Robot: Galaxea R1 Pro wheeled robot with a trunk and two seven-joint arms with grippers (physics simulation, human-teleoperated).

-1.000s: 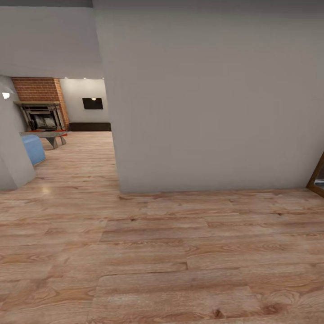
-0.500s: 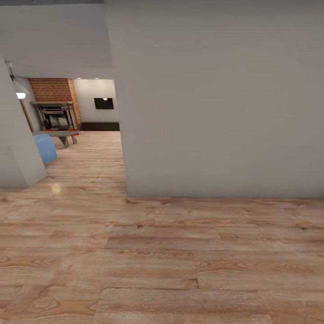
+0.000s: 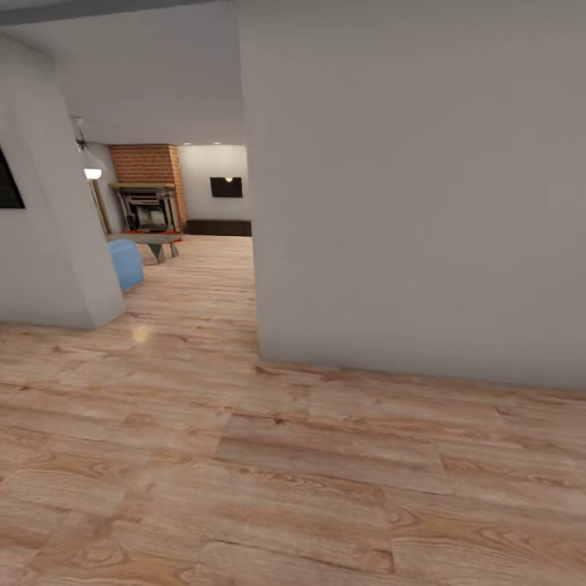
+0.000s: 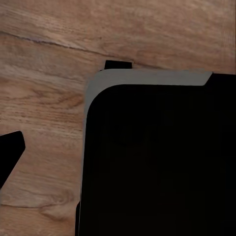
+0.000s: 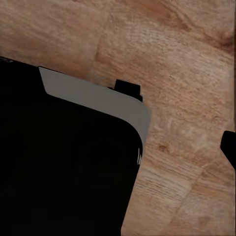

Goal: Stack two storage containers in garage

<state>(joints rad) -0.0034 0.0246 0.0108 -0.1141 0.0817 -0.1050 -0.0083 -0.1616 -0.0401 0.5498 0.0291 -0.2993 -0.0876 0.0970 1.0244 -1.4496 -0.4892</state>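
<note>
Wood planks (image 3: 268,456) run under you and on past the corner of the big pale wall (image 3: 423,187), which stands right in front of you. Left of that wall a passage opens toward the living room (image 3: 175,244). Beyond the wall's corner, at the far end of the passage, you can see the red brick fireplace (image 3: 149,195), a low table (image 3: 150,241) just in front of it, and a blue sofa end (image 3: 124,262) nearer to you than the table. A lit lamp (image 3: 93,172) hangs by the angled wall on the far side of the passage from the big wall.

Small red bits sit at the table's edge; they may be the two storage containers, but they are too small to tell. Judge it so: nothing has been carried yet, as far as these pictures show, and the whole job is left. You must round the big wall's corner, reach the table, fetch both boxes, take them to the garage, set one on the floor and stack the other on it.

Both wrist views look down on planks and on the dark, grey-edged body of the robot (image 4: 157,157). A dark tip shows at each view's edge, yet you cannot tell whether either gripper stands wide or narrow, nor that it holds anything.
</note>
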